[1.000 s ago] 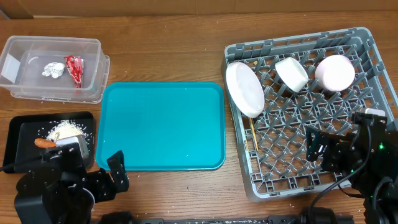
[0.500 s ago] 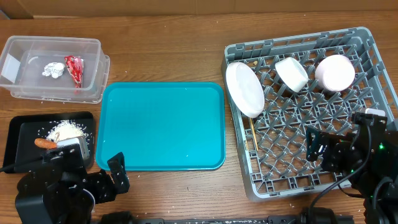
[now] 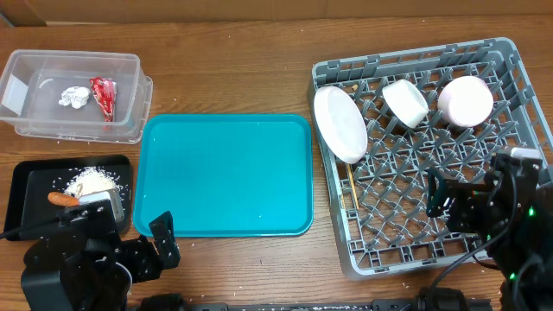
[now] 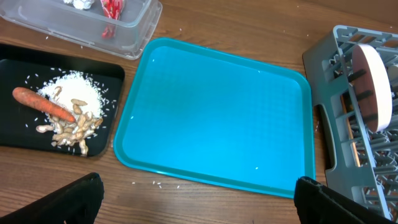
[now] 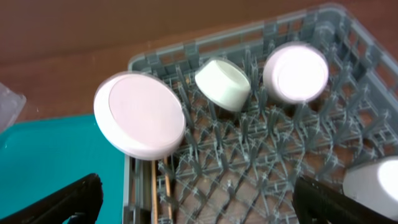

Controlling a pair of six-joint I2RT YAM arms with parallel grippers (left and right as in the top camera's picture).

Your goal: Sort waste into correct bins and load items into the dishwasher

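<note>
The right arm has edged a little toward the far edge of the counter; nothing else has shifted.

The grey dish rack fills the right side of the counter. It holds a round white plate on edge at its left wall, a white bowl and a pale pink bowl along its far wall, and wooden chopsticks lying below the plate. The right wrist view shows another white dish at the rack's near right, which I cannot name. The teal tray lies bare at the middle. The clear tub in the far-left corner holds the red wrapper and the paper ball. The black tray at the left edge holds the rice and nuts and the carrot stick.

The left hand hangs spread wide over the near edge, holding nothing. The right hand is likewise spread and bare above the rack.

The next move probably calls for the right hand to reach for the white dish at the rack's near right.

A pale label sits on the tub's left end, and no writing on it can be read.
</note>
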